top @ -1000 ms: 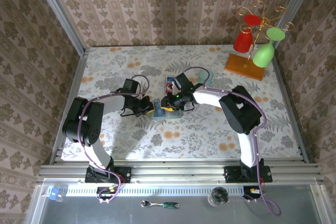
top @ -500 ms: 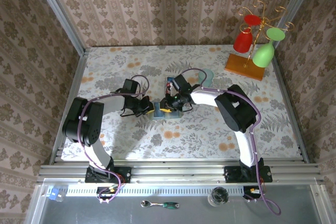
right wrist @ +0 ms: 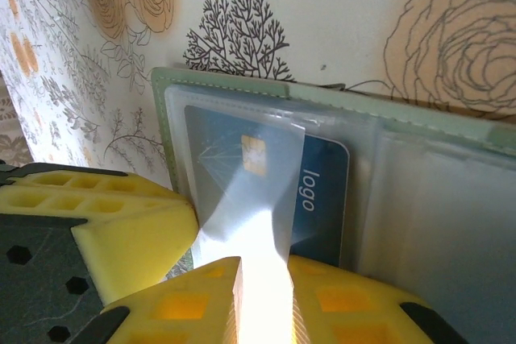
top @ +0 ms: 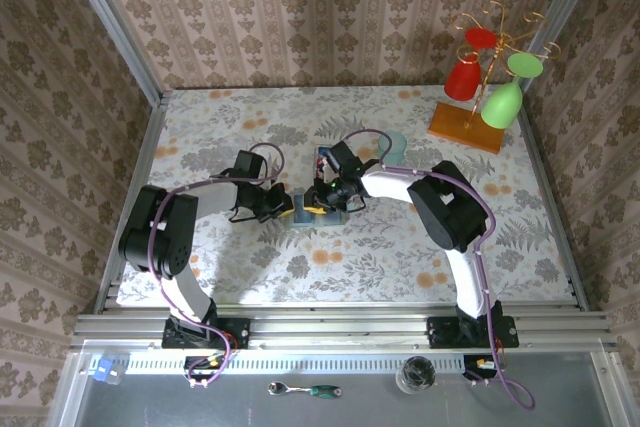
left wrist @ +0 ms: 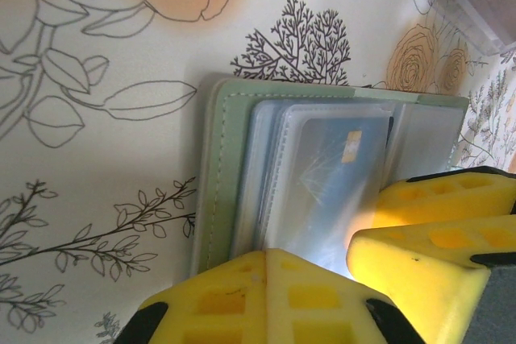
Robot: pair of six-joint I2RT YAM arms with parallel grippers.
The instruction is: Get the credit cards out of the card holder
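Card holder (left wrist: pixel 211 199) open flat, mid bench (top: pixel 400 247). L tool (left wrist: pixel 347 271) closed on its edge, pinning. R tool (right wrist: pixel 262 279) part open at clear sleeve (right wrist: pixel 242 199) over blue card (right wrist: pixel 322 191). Step, prob.: freeing the card. Next: grip card itself, slide out.

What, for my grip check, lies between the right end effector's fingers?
A clear sleeve of the card holder, overlapping the blue card, in the right wrist view.

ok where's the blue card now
In the right wrist view the blue card sits in a clear sleeve of the green wallet, mid-table between the left hand and right hand.
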